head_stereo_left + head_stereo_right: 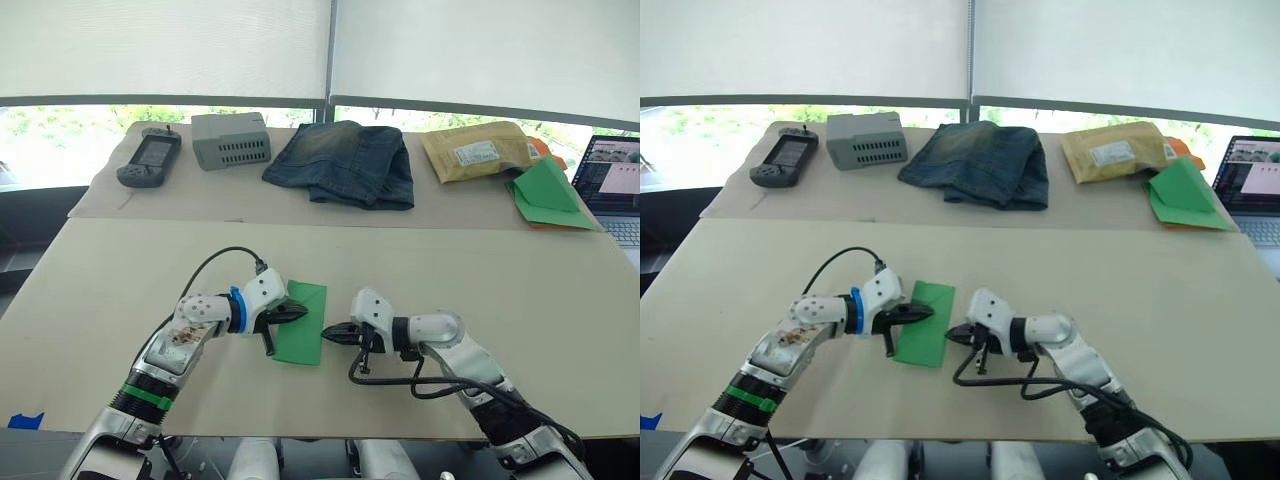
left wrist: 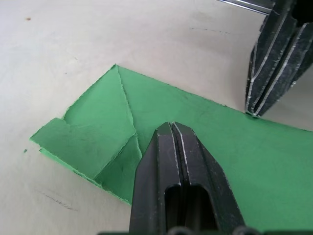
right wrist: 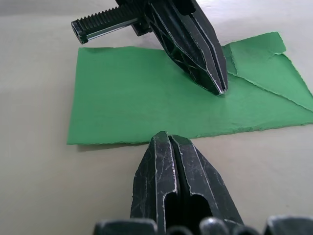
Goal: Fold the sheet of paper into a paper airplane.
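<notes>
Where windows glow, beige table [image 1: 120, 290].

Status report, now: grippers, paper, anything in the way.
Left gripper shut, tip pressing on the sheet of paper. Right gripper shut, at its edge. Paper folded narrow, flat, corners folded. Nothing in the way.

laptop [image 1: 612, 188]: cut off by the picture's edge, screen too small to read
sheet of paper [image 2: 205, 142]: part hidden under left claw [image 2: 172, 128], maybe pinned

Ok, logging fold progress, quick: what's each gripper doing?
Left gripper: shut, tip pressing on the sheet of paper.
Right gripper: shut, empty, beside the paper's edge.
</notes>
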Robot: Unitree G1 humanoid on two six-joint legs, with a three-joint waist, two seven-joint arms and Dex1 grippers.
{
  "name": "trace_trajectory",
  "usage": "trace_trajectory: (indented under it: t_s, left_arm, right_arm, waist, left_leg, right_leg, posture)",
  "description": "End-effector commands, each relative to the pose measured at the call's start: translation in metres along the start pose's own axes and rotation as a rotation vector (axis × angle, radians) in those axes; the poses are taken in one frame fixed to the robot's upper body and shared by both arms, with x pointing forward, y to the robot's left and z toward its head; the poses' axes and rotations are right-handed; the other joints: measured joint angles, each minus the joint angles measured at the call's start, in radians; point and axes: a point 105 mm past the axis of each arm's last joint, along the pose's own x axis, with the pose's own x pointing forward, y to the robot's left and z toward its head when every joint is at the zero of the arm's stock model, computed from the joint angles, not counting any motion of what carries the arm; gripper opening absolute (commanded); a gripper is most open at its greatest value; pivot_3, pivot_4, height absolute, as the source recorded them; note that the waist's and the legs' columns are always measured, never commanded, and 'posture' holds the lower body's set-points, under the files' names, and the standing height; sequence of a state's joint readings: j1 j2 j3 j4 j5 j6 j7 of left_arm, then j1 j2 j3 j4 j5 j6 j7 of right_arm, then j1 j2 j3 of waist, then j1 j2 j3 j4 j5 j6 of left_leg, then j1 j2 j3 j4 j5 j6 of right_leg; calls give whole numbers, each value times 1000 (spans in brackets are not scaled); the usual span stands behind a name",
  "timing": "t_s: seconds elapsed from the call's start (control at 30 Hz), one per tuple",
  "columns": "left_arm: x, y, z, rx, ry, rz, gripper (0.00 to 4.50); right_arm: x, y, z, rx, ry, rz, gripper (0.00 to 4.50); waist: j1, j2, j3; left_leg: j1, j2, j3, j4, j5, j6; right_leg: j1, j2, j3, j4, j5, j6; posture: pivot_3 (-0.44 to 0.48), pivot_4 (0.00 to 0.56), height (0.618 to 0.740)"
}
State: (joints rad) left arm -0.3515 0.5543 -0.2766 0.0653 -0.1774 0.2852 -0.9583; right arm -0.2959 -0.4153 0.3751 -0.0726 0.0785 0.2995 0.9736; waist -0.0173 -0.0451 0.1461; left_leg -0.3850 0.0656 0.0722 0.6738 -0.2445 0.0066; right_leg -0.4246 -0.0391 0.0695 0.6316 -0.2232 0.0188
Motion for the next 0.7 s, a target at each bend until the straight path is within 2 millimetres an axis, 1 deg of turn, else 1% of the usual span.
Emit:
trace_trajectory:
  t_s: [0.03,0.17,0.3,0.4,0.53,0.6,0.63,0.7]
  left_arm:
    - [3,-6,-24,-38,90,-10,0]
    - [3,-10,-25,-45,90,-24,0]
    - [2,-9,-26,-44,92,-23,0]
    - [3,-9,-26,-43,90,-24,0]
    - [3,-11,-25,-43,88,-30,0]
    - [4,-12,-25,-43,85,-33,0]
    - [5,-12,-25,-41,86,-35,0]
    - [5,-13,-25,-40,86,-38,0]
  right_arm:
    - [5,9,-3,10,36,29,63]
    - [5,0,9,-16,37,-14,63]
    - [-2,-19,31,-62,36,-91,63]
    - [-5,-24,39,-62,32,-106,63]
    - [0,-20,34,-47,33,-89,63]
    - [3,-15,26,-26,39,-78,63]
    - [4,-9,19,-13,57,-61,63]
    - [6,0,13,23,55,-38,63]
  waist:
    - [0,0,0]
    - [-3,0,0]
    - [-3,0,0]
    - [1,0,0]
    - [3,0,0]
    - [3,0,0]
    - [4,0,0]
    - [3,0,0]
  left_leg:
    - [0,0,0,0,0,0]
    - [0,0,0,0,0,0]
    - [0,1,0,0,0,0]
    - [-1,0,0,0,0,0]
    - [-2,0,0,-3,0,0]
    - [-2,0,0,-4,0,0]
    - [-2,0,0,-4,0,0]
    - [-2,0,0,-4,0,0]
  right_leg:
    - [0,0,0,0,0,0]
    - [0,0,0,0,0,0]
    - [-1,0,0,0,0,0]
    - [-1,0,0,0,0,-1]
    - [-2,0,0,-2,0,0]
    - [-2,0,0,-2,0,0]
    - [-2,0,0,-2,0,0]
    - [-2,0,-1,-2,0,0]
  posture:
    - [0,150,734]
    - [0,150,734]
    - [0,150,734]
    - [0,150,734]
    - [0,150,734]
    - [0,150,734]
    - [0,150,734]
    - [0,150,734]
